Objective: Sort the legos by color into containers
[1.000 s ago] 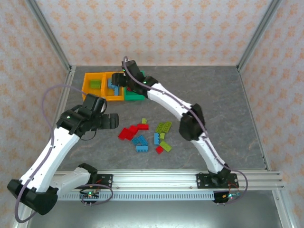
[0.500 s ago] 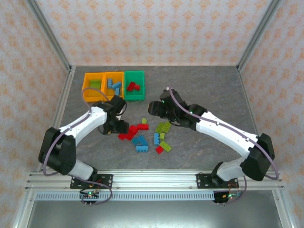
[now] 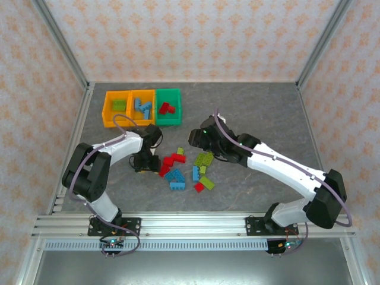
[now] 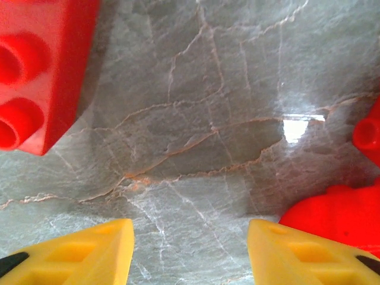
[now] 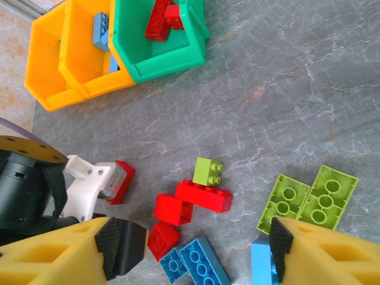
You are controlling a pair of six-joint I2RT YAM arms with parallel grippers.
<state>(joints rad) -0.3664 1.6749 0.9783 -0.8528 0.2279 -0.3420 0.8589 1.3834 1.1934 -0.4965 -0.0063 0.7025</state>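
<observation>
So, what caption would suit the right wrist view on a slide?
Open right end effector hovering over scattered red, blue and green legos, containers beyond.

At the far left of my table [image 3: 255,113], the left bin [image 3: 105,110], middle bin [image 3: 143,123] and right bin [image 3: 168,123] stand in a row with their walls touching, each with bricks inside. The loose bricks [image 3: 176,177] lie clustered mid-table, nearer me and apart from the bins. My left gripper [image 3: 148,164] sits at the cluster's left edge, and my right gripper [image 3: 199,138] hangs over its far side.
</observation>
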